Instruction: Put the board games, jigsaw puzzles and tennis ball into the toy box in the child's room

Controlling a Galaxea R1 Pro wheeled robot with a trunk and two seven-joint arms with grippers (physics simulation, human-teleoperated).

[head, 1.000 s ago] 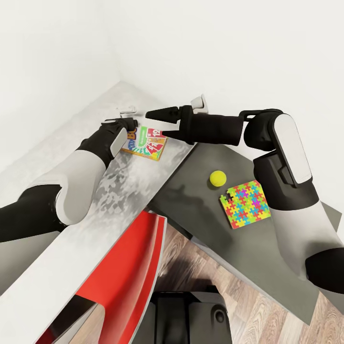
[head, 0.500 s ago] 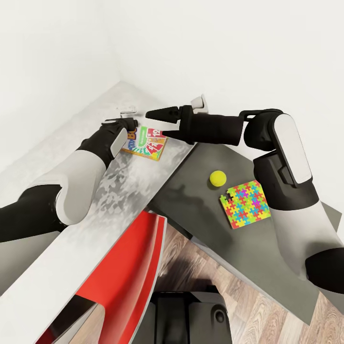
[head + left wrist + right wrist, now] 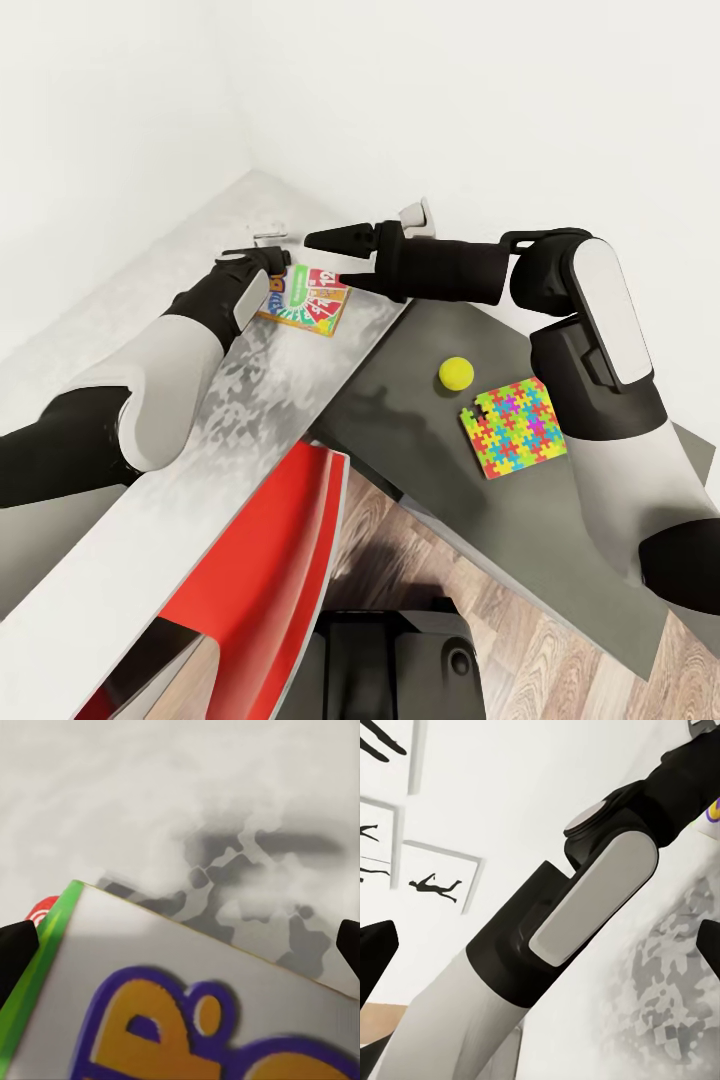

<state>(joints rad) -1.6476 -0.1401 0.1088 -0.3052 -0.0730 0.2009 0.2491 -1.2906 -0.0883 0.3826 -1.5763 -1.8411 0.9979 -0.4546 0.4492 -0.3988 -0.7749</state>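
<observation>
A yellow-orange-green "SKIP BO" board game [image 3: 312, 298] lies flat on the pale grey table [image 3: 150, 470], near its far corner. My left gripper [image 3: 275, 270] is at the game's far-left edge. In the left wrist view the board game [image 3: 187, 1012] lies between and just beyond the open left gripper [image 3: 180, 952]. My right gripper [image 3: 325, 259] hovers open over the game's far side, pointing at my left arm [image 3: 585, 907]. On the lower dark grey wing [image 3: 420, 450] sit the tennis ball [image 3: 456, 373] and a multicoloured jigsaw puzzle [image 3: 513, 427]. The toy box is out of view.
A red curved seat [image 3: 270, 560] stands against the table's near edge, above my base. White walls meet at the corner behind the table. Wood-plank floor [image 3: 480, 630] shows below the wing. Black silhouette pictures [image 3: 431, 881] hang on the wall.
My left gripper has edged slightly farther onto the board game. The right arm and the toys have not moved.
</observation>
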